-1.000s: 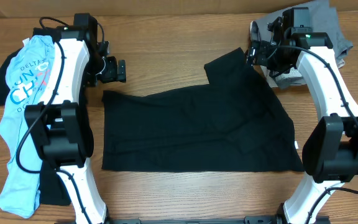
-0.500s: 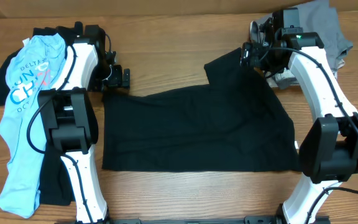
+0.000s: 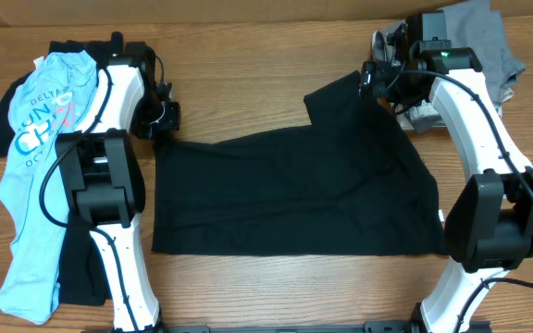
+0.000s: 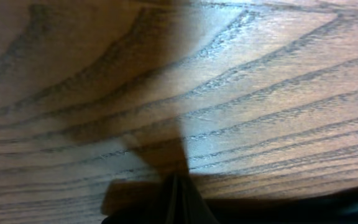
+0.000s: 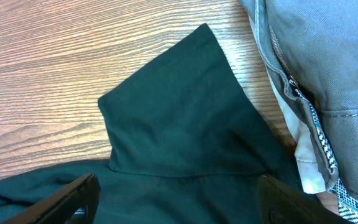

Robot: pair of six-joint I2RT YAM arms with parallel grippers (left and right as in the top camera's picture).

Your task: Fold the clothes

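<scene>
**Two grippers at the far corners of a spread black T-shirt**

One black T-shirt lies flat in the middle of the table, its near side edge straight across the six o'clock side. A small white label shows at its edge toward four o'clock. At nine o'clock, well apart from it, a light blue printed T-shirt lies in a long heap. It sits on top of another black piece that shows beneath it at its near end.

Farther back, the left gripper sits low at the shirt's ten o'clock corner. In the left wrist view its fingers are pressed together over bare wood, with dark cloth just beside them. Whether any cloth is caught between them cannot be told.

At one o'clock the shirt's sleeve sticks out toward the far edge. The right gripper hangs over it with its fingers spread wide, one on each side of the sleeve in the right wrist view, holding nothing.

Beyond it, at the far two o'clock corner, grey garments lie bunched. Their zip and pale lining are just beside the sleeve's edge.
</scene>
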